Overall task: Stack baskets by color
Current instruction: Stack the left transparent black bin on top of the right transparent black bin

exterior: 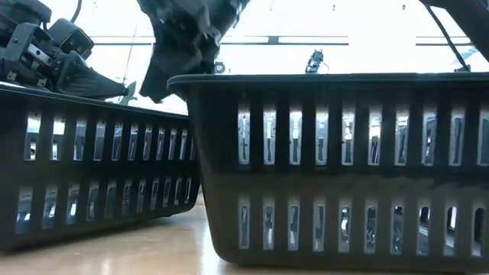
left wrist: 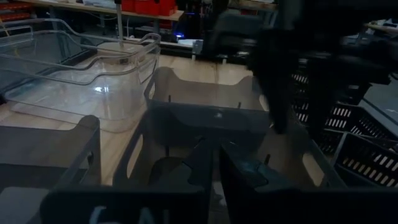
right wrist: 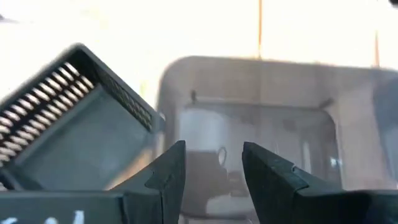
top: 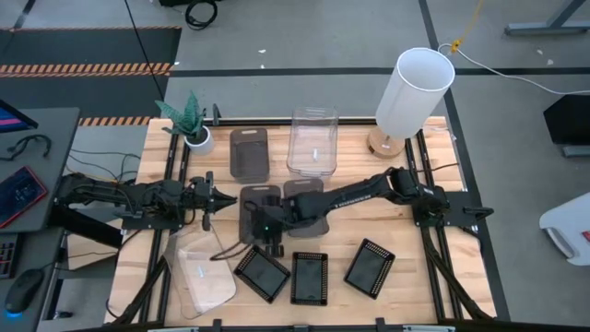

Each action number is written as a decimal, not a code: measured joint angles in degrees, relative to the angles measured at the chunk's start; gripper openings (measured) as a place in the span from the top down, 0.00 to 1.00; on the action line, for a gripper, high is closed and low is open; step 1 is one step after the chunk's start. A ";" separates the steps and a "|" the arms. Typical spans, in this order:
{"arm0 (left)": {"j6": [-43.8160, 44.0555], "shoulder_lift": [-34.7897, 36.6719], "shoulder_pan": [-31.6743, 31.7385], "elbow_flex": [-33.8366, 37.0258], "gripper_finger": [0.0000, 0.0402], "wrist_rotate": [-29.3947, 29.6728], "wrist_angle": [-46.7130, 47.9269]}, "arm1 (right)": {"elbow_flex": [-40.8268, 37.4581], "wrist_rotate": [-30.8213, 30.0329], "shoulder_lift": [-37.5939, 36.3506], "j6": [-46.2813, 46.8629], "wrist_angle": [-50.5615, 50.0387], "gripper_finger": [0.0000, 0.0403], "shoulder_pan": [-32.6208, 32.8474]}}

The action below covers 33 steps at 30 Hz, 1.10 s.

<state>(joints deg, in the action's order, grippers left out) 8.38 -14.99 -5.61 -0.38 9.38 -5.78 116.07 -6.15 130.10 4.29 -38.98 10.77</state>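
Observation:
Two smoky grey baskets [top: 259,205] [top: 302,192] sit side by side at mid-table, a third [top: 249,152] farther back beside a clear basket [top: 312,140]. Another clear basket [top: 203,273] lies near left. Three black mesh baskets [top: 263,274] [top: 310,278] [top: 370,267] line the near edge. My right gripper [right wrist: 214,158] hovers open over the near end of the left grey basket [right wrist: 267,118], nothing between its fingers. My left gripper [top: 219,205] is shut, just left of that basket [left wrist: 205,118], apart from it.
A tall white lamp [top: 412,92] stands at the far right and a small potted plant [top: 191,124] at the far left. In the low view two mesh baskets [exterior: 92,168] [exterior: 344,168] fill the foreground. Bare wood shows at the table's right side [top: 424,267].

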 joint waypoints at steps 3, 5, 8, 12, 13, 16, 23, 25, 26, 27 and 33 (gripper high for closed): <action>0.00 0.00 0.02 -0.01 0.92 0.01 0.02 | 0.00 -0.69 0.00 1.13 2.47 0.59 1.70; 0.00 0.01 0.01 -0.02 0.93 -0.01 0.02 | 0.00 -0.86 0.09 1.65 4.00 0.59 2.67; 0.00 0.00 0.00 -0.01 0.94 -0.01 0.02 | -0.03 -1.60 1.16 1.94 4.69 0.56 3.78; 0.00 -0.01 0.02 -0.02 0.93 0.01 -0.05 | -1.86 -4.20 1.17 1.93 5.81 0.50 4.33; 0.00 0.01 0.00 -0.02 0.92 0.01 -0.11 | -1.91 -5.02 1.16 1.95 5.20 0.48 4.47; 0.00 0.01 0.02 -0.01 0.91 -0.01 0.02 | -2.08 -5.96 1.16 1.57 3.90 0.43 4.54; 0.00 0.01 0.01 -0.01 0.92 0.00 0.04 | -4.25 -5.59 1.08 1.29 4.34 0.35 4.67; 0.00 0.01 0.01 0.00 0.93 -0.01 0.04 | -5.36 -5.65 1.04 1.26 4.23 0.35 4.60; 0.00 0.01 0.02 -0.01 0.93 0.00 0.04 | -5.72 -5.86 1.16 1.32 3.84 0.35 4.60; 0.00 0.01 0.01 -0.02 0.93 0.01 0.04 | -6.18 -5.84 1.16 1.43 3.95 0.36 4.60; 0.00 0.01 0.01 -0.02 0.91 0.01 0.04 | -8.29 -5.72 1.14 1.52 4.61 0.40 4.09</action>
<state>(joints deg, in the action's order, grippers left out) 8.38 -14.98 -5.60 -0.40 9.39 -5.74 107.78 -11.87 131.24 5.80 -34.37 14.86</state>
